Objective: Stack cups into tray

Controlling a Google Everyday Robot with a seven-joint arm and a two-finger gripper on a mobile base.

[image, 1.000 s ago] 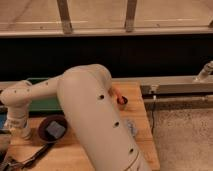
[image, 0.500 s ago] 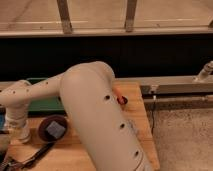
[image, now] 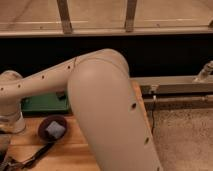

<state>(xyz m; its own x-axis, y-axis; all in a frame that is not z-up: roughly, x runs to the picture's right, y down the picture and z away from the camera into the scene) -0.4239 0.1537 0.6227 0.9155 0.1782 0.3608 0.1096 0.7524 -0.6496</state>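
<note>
The shallow green rectangular tray with a raised rim (image: pixel 42 104) is lying at the far left of the light wooden desk (image: pixel 60 150). The big cream robot arm (image: pixel 107 115) is covering most of it. Only a strip of green is showing under the arm.

Just in front of the tray, a round dark brown bowl (image: pixel 54 128) is sitting on the desk. A small grey-blue thing (image: pixel 55 130) is lying in it, and I cannot tell what it is. No cups are showing anywhere.

The hand (image: pixel 11 159) is hanging well above the desk at the left edge, mostly cut off by the edge of the view. It is closed, and nothing is showing in it.

Here is what could be going wrong soon. The arm is blocking the view of the tray, so a cup could be landing on the rim and tipping over. The bowl is sitting very near the tray, so the arm could be bumping it. A closed hand cannot be taking a cup, so it needs opening first.
</note>
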